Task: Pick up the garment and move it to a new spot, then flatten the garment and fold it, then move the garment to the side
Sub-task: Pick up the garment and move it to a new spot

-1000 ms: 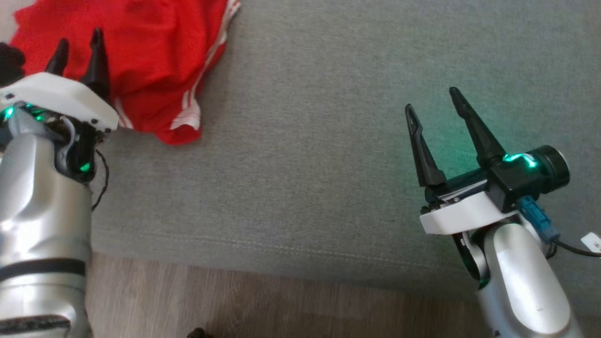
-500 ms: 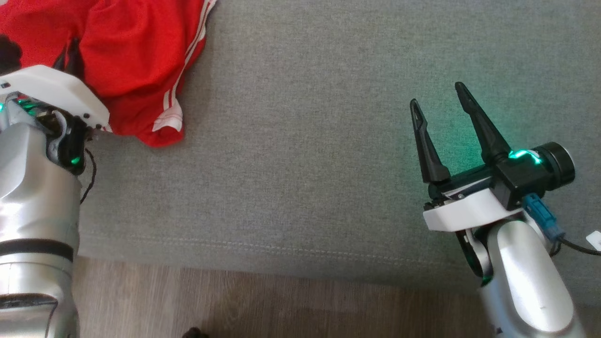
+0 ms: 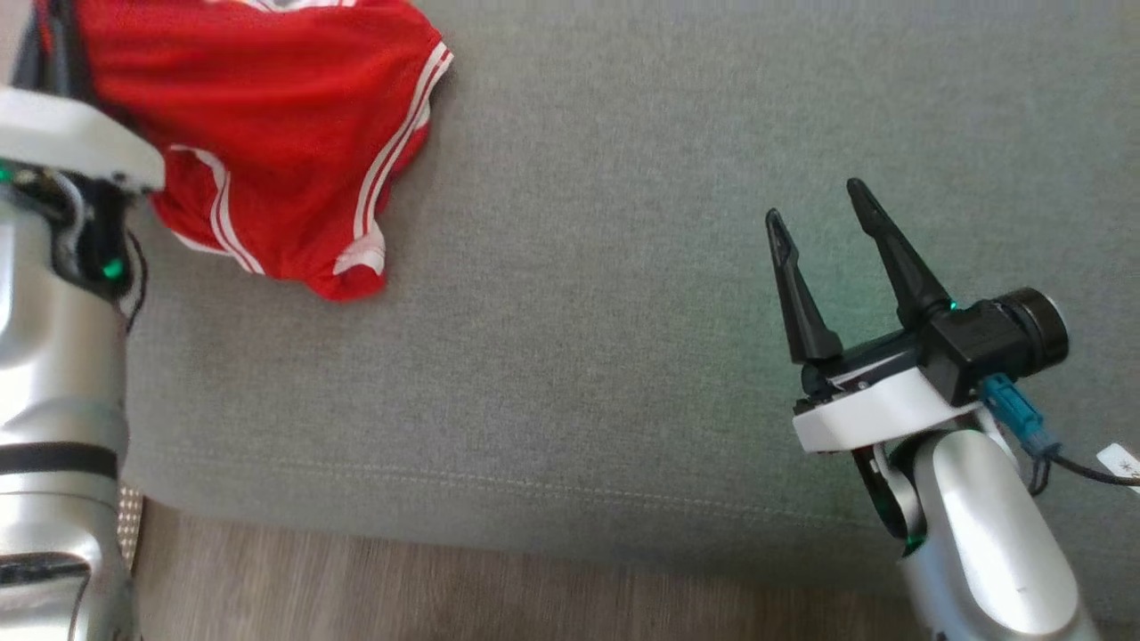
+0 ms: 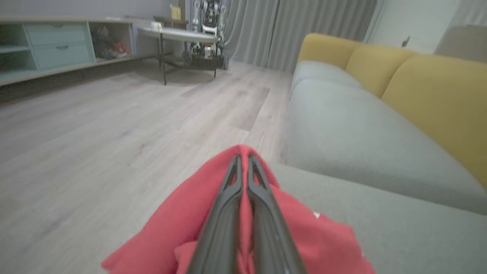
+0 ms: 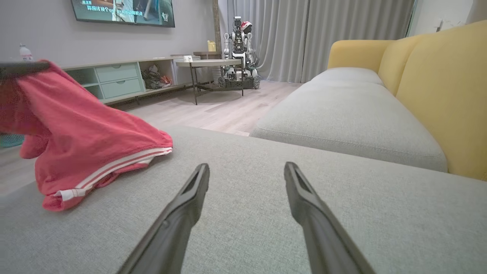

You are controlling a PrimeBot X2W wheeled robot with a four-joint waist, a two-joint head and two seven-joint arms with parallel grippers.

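The garment [image 3: 267,133] is a red pair of shorts with white side stripes, at the far left of the grey sofa seat [image 3: 579,312]. My left gripper [image 4: 243,158] is shut on a bunch of its red cloth and holds that part up. The rest of the garment [image 5: 83,137] hangs down from the left gripper [image 3: 55,27], and its striped hem touches the cushion. My right gripper [image 3: 815,201] stands open over the bare cushion at the right, nothing between its fingers [image 5: 190,198].
The seat's front edge runs along the bottom, with wooden floor [image 3: 445,588] below it. Yellow backrests [image 5: 437,95] rise behind the seat. Across the room stand a round table [image 5: 207,62], another robot [image 5: 239,45] and a low cabinet [image 5: 114,78].
My left gripper has shut on the garment and raised it, so the cloth now hangs stretched from the fingers. The right gripper has stayed open in about the same place.
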